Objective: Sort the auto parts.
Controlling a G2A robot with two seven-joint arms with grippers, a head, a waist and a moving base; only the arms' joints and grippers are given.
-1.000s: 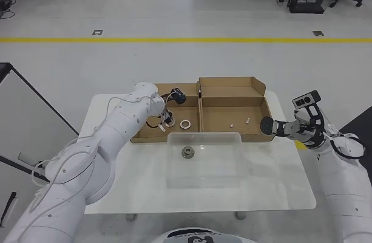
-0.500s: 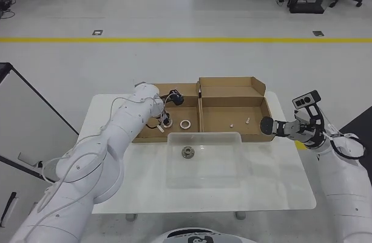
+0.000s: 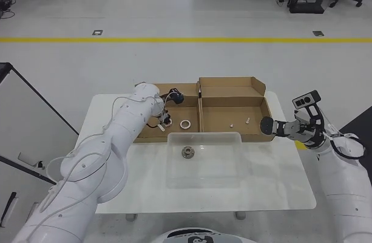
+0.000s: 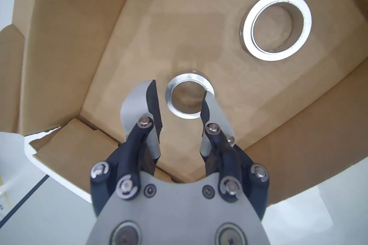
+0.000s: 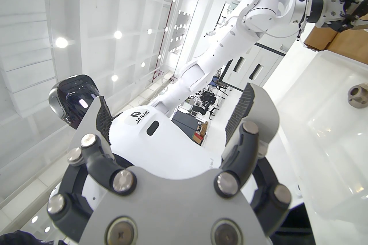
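Note:
My left gripper hangs open inside the left cardboard box, low over its floor. A small metal ring lies flat just ahead of the fingertips, one finger overlapping its rim. A larger metal ring lies flat farther along the same floor. From above, the left gripper is beside the larger ring. My right gripper is open and holds nothing; in the top view the right gripper sits at the outer end of the right cardboard box.
Two small pale bolts lie in the right box. A clear plastic bin stands in front of both boxes and holds one grey metal hub. White tabletop surrounds them.
The left arm's elbow and forearm have shifted a little while its gripper stays over the left box. The right arm has not moved.

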